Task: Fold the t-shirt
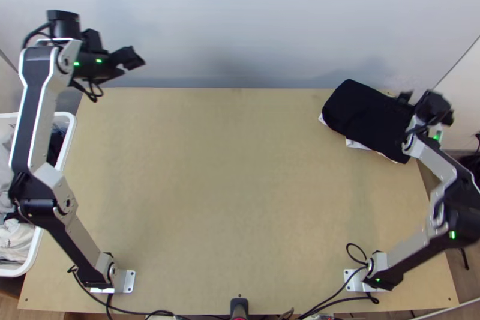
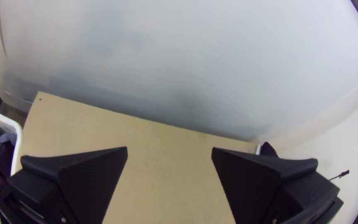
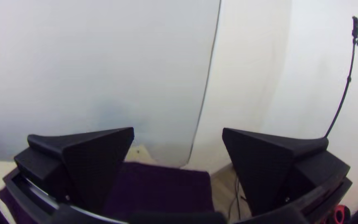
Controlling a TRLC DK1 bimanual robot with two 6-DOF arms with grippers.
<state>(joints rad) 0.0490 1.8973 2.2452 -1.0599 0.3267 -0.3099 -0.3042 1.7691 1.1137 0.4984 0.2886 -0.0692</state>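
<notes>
A black folded garment (image 1: 366, 117) lies as a compact bundle at the table's far right corner, with white cloth (image 1: 355, 144) showing from under its near edge. Over its right end is my right gripper (image 1: 423, 99); in the right wrist view the gripper (image 3: 178, 132) stands open, the dark cloth (image 3: 162, 188) below and between its fingers. My left gripper (image 1: 133, 66) is beyond the table's far left corner, away from the cloth; the left wrist view has this gripper (image 2: 169, 151) open with nothing held.
A white basket (image 1: 67, 134) of mixed clothes stands at the table's left side. Bare wood of the table (image 1: 234, 182) spans the middle. Behind the far edge rises a pale wall (image 1: 252, 20). Cables (image 1: 336, 293) lie along the near edge.
</notes>
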